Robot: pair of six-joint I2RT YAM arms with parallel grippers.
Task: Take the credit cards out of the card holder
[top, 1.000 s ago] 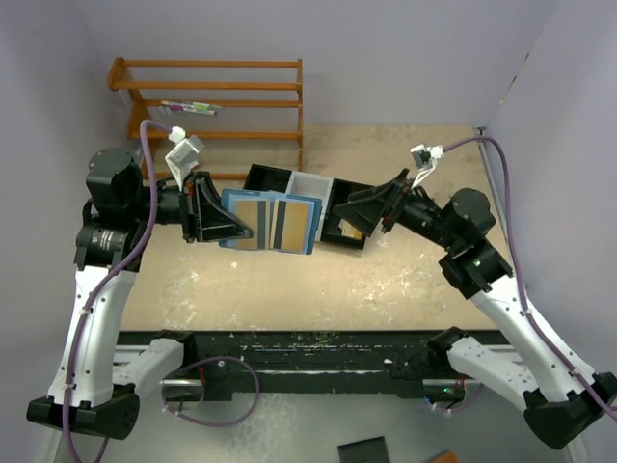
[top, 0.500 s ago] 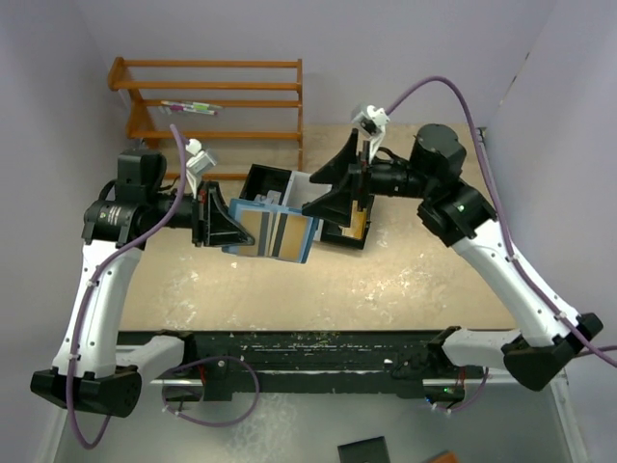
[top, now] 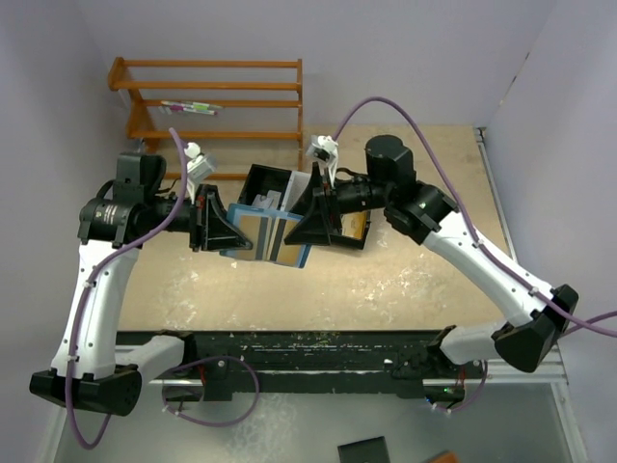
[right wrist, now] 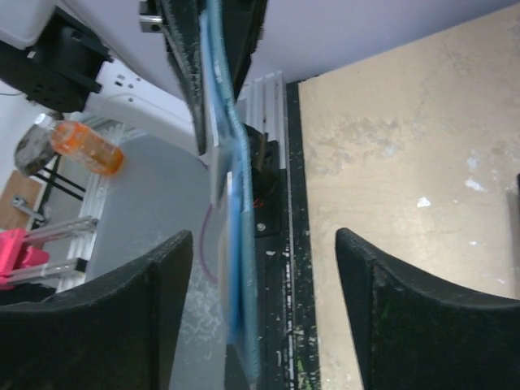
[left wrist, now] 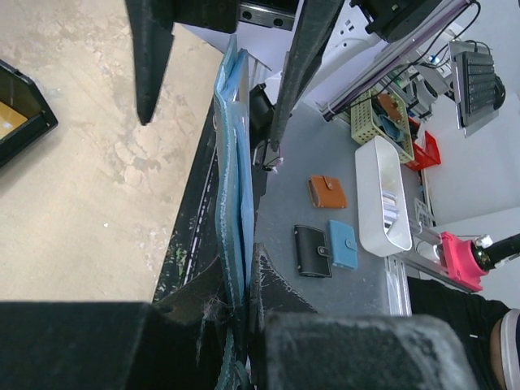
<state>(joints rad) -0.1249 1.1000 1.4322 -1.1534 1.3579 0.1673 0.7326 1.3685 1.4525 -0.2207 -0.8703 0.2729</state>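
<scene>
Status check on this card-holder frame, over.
Left tool shut on card holder, held up, open. Right tool open, straddling its free edge. Cards showing in pockets. Nothing blocking.

Your table (top: 405,280) presents a tan top, scuffed and flecked with white patches, most thickly toward the near edge. Two items stand directly on it: a wooden rack (top: 217,101) with open shelves, set against the far wall on the left, and a black-and-white three-compartment tray (top: 268,181) just in front of the rack's right end, near mid-table. You will find the tray's right end partly hidden in the top view.
</scene>
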